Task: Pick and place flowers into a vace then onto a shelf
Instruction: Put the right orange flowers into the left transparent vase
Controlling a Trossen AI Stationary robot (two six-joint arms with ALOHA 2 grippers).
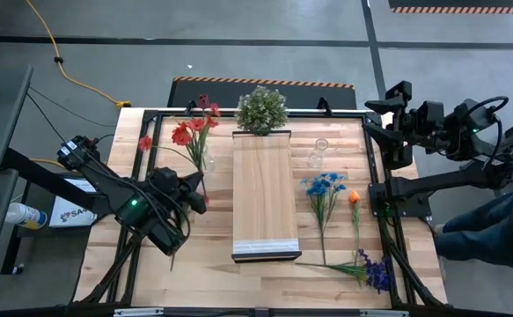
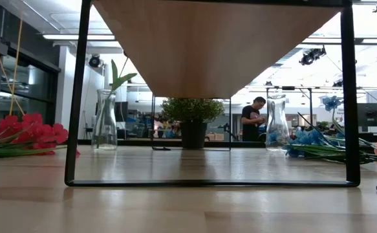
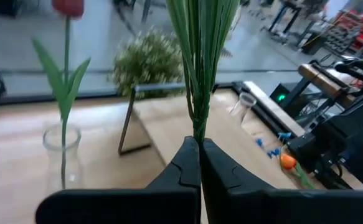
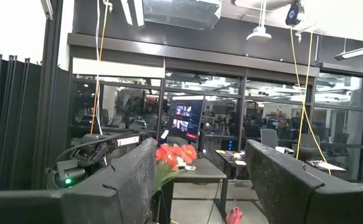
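Left of the shelf (image 1: pixel 262 189), the left gripper (image 3: pixel 199 163) is pinching red flowers (image 1: pixel 188 130) by their stems beside a vase (image 1: pixel 200 159). Right of the shelf, blue flowers (image 1: pixel 325 187) are lying on the table (image 1: pixel 216 264); the right gripper (image 4: pixel 200 177) is waiting, spread.

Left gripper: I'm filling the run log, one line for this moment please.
left gripper shut on red flowers | one stem in left vase | right gripper open, table edge

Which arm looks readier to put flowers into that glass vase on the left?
Left. The left gripper is shut on green stems near the vase; the right gripper waits at the table's far edge.
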